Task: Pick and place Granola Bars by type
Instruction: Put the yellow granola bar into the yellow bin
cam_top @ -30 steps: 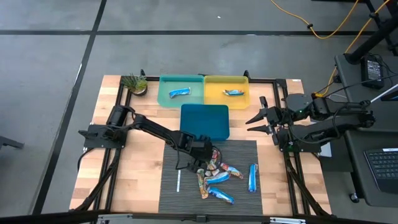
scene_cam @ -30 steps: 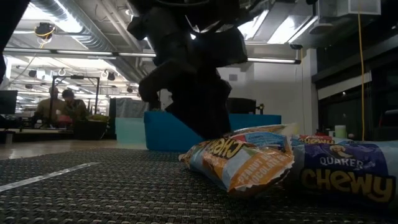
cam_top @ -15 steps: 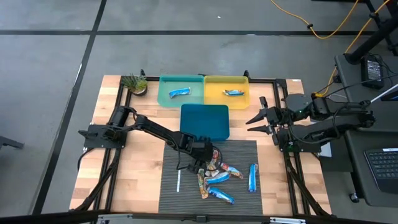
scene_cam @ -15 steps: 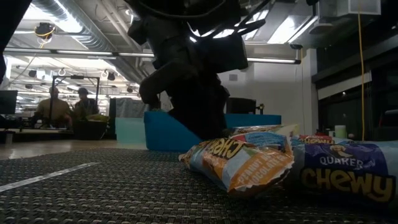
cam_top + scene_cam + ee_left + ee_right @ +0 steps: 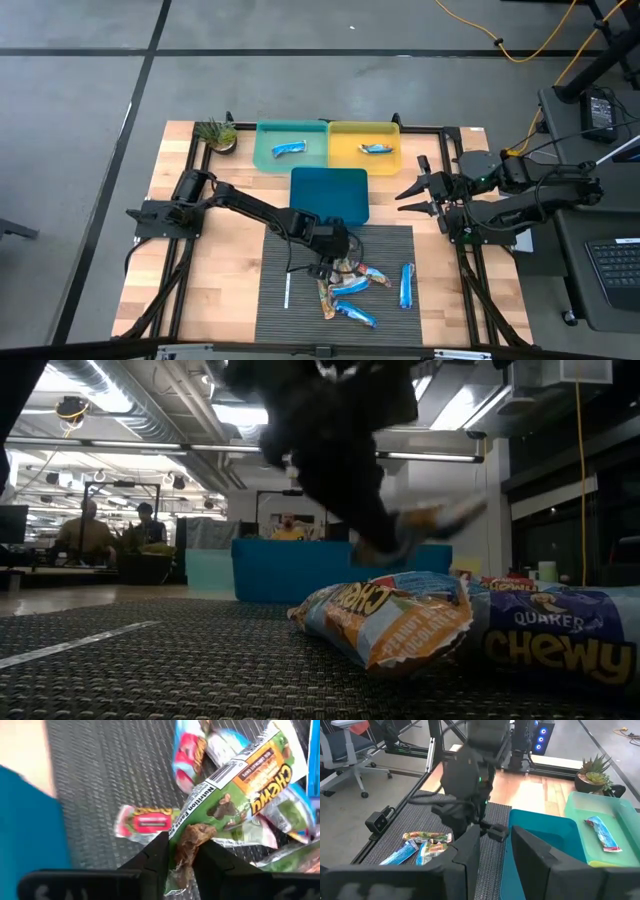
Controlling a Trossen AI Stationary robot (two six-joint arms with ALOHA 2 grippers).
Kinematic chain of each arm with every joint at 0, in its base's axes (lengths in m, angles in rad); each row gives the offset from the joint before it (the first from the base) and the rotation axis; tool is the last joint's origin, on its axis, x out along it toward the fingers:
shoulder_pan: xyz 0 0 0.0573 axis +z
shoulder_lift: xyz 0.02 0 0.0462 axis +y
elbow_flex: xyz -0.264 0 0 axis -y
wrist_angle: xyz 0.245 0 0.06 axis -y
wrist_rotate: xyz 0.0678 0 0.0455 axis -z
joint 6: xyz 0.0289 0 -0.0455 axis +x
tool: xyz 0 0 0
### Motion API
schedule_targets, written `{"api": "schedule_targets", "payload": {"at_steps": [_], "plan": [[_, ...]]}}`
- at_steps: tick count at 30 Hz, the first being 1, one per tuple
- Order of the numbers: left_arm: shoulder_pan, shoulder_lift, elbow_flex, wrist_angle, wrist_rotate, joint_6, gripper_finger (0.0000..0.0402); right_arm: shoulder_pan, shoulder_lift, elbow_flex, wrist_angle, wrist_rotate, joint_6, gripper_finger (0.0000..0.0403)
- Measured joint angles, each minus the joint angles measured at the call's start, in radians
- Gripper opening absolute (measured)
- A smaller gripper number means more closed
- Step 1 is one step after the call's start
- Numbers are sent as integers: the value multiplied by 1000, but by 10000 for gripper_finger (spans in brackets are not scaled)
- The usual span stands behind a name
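Nearly closed, left tool pinching green granola bar wrapper end.

a green-and-orange granola bar lies over a grey woven mat beside a teal bin.

An open-plan lab office is shown: people seated at desks, ceiling lights, a swivel chair.

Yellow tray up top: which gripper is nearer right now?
Right. The right gripper waits just beside the yellow tray; the left gripper is farther, over the bar pile.
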Motion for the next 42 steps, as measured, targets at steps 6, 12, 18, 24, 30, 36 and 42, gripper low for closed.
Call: {"api": "schedule_targets", "payload": {"at_steps": [6,12,18,24,30,36,42], "plan": [[1,-66,91,-92,-118,18,61,0,0,0,-1,2,-5,115],[15,-172,100,-104,-234,21,61,0,0,0,-3,3,-30,115],[20,-274,99,-134,-327,20,61,0,0,0,-4,2,-34,115],[20,-374,99,-163,-454,19,61,0,0,0,-11,2,-61,115],[20,-458,99,-168,-539,17,61,0,0,0,-10,2,-77,115],[20,-515,99,-165,-577,-10,61,0,11,0,-4,2,-82,115],[20,-533,99,-168,-592,-19,61,0,40,0,21,31,-85,115]]}}
